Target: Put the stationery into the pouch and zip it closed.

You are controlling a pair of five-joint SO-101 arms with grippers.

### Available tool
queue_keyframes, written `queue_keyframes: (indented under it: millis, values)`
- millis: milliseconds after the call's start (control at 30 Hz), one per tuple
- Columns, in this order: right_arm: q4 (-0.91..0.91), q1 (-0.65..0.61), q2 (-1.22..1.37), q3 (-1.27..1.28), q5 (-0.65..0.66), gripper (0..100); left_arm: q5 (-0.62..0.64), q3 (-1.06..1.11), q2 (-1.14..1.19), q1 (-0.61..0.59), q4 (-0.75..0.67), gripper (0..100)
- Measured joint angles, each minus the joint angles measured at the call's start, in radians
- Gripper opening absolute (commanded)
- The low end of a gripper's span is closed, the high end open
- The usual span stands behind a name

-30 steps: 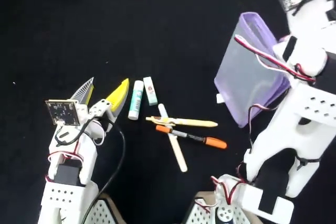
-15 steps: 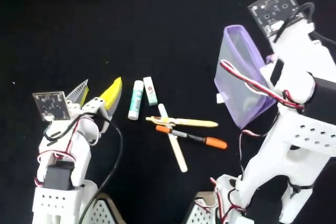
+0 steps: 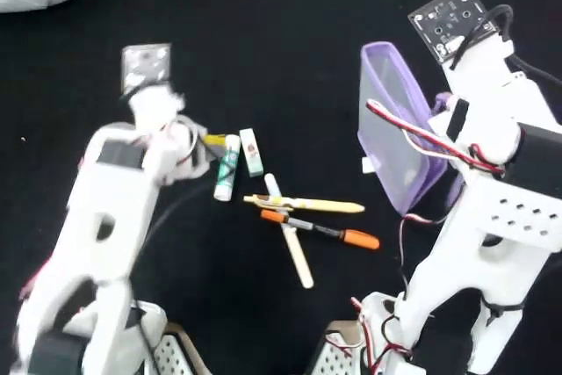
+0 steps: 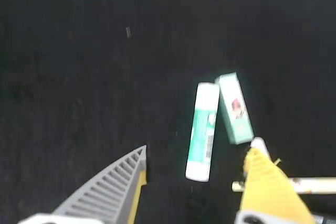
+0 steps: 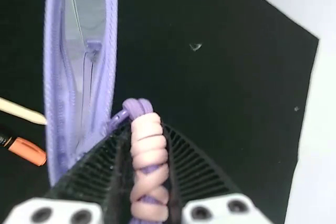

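The purple pouch hangs tilted over the right side of the table, and its mouth gapes wide. My right gripper is shut on the pouch's braided pink-and-purple loop. On the black table lie a green-and-white glue stick, a small eraser, a cream pen, an orange marker and a white stick. My left gripper is open just short of the glue stick and eraser, with nothing between its fingers.
The black table stretches bare toward the back and the left. The two arm bases stand at the front edge. A white surface borders the table beyond the pouch.
My left arm lowered its open gripper near the glue stick. The right arm held the pouch at about the same height, shifting slightly left.
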Motion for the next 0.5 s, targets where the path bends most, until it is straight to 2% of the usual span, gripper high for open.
queue_keyframes:
  millis: [200,367,500]
  values:
    - [0.0,0.0,0.002,0.018,0.0,1.1,0.0,-0.336,0.428,0.008,0.163,29]
    - [0.0,0.0,0.002,0.018,0.0,1.1,-0.003,-0.502,0.712,0.008,0.184,29]
    - [0.0,0.0,0.002,0.018,0.0,1.1,-0.058,-0.603,0.89,0.029,0.192,28]
